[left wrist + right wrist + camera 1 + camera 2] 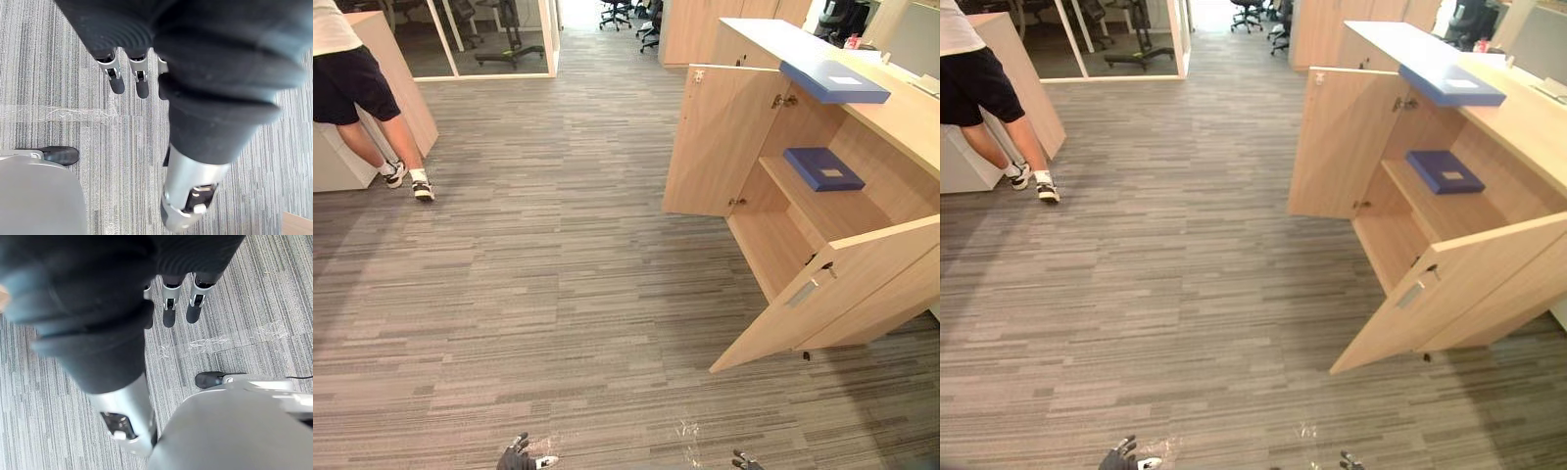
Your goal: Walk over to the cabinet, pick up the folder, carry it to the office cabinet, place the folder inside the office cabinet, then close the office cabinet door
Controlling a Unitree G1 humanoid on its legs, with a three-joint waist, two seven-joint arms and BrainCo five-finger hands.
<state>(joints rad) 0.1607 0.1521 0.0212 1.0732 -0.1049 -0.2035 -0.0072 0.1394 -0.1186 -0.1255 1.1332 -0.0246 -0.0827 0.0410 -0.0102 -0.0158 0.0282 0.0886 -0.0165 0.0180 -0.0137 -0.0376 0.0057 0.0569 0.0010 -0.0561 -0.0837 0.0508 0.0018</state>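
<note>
A light wood office cabinet (pixel 901 122) stands at the right with both doors swung open, the far door (pixel 720 137) and the near door (pixel 832 294). A blue folder (pixel 832 80) lies on the cabinet's top, jutting over the edge. A second blue folder (pixel 822 167) rests flat on the shelf inside. My left hand (pixel 139 83) hangs low over the carpet, fingers straight and empty; its tip shows at the bottom of the left eye view (pixel 516 455). My right hand (pixel 168 311) hangs the same way, open and empty, also low in the left eye view (pixel 744 460).
A person (pixel 362 88) in dark shorts and trainers stands at the far left by a beige counter (pixel 406 83). Glass partitions (pixel 489 39) and office chairs (pixel 617 12) lie beyond. Grey striped carpet (pixel 558 274) stretches between me and the cabinet. The near door juts into the floor.
</note>
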